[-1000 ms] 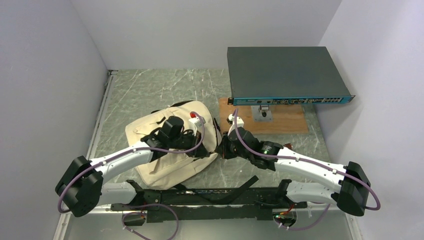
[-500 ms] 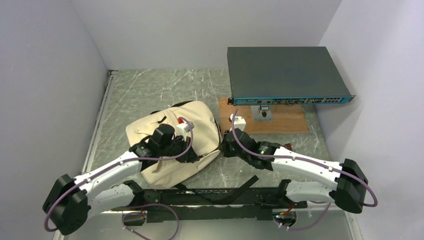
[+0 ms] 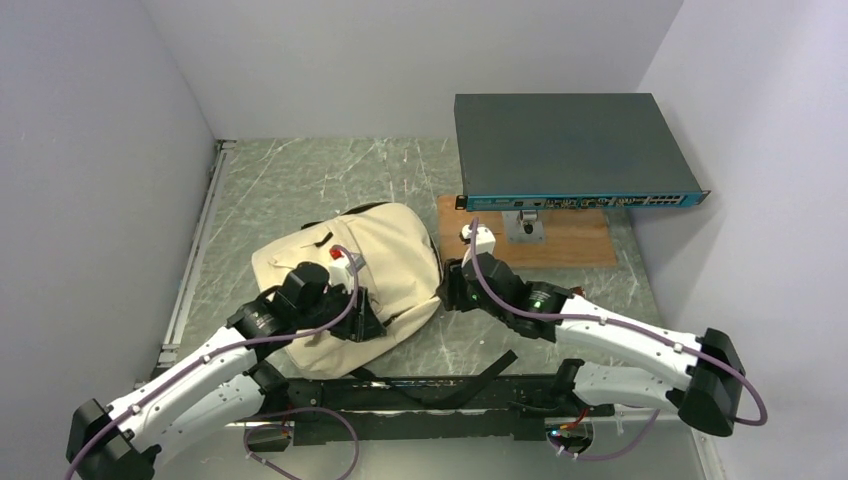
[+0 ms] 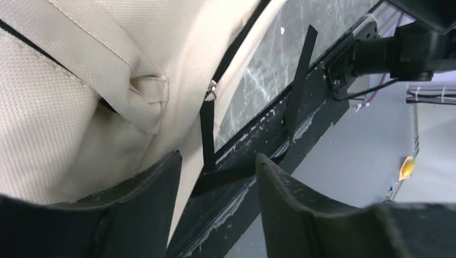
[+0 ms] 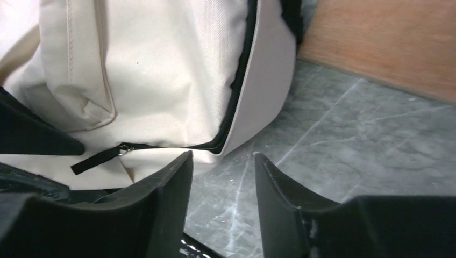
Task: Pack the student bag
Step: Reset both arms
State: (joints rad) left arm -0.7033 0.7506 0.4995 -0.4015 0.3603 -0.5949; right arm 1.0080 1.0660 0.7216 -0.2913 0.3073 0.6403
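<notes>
The student bag (image 3: 390, 250), cream fabric with dark zippers, lies flat on the marble table left of centre. My left gripper (image 3: 368, 325) hovers at its near right corner, open. In the left wrist view the bag (image 4: 80, 107) fills the left side. A black zipper pull strap (image 4: 207, 134) hangs just beyond the open left gripper (image 4: 218, 157), which holds nothing. My right gripper (image 3: 447, 290) stands at the bag's right edge. In the right wrist view it (image 5: 221, 157) is open over bare table beside the bag (image 5: 161, 70), with a zipper pull (image 5: 97, 156) to its left.
A dark network switch (image 3: 570, 150) rests on a wooden board (image 3: 570, 240) at the back right. A black frame rail (image 3: 420, 395) runs along the near edge, with a bag strap (image 3: 490, 365) lying across it. Walls close in on three sides.
Both grippers have gone from shut to open. The left arm has drawn back toward the near left, still over the bag. The right gripper stays at the bag's right edge.
</notes>
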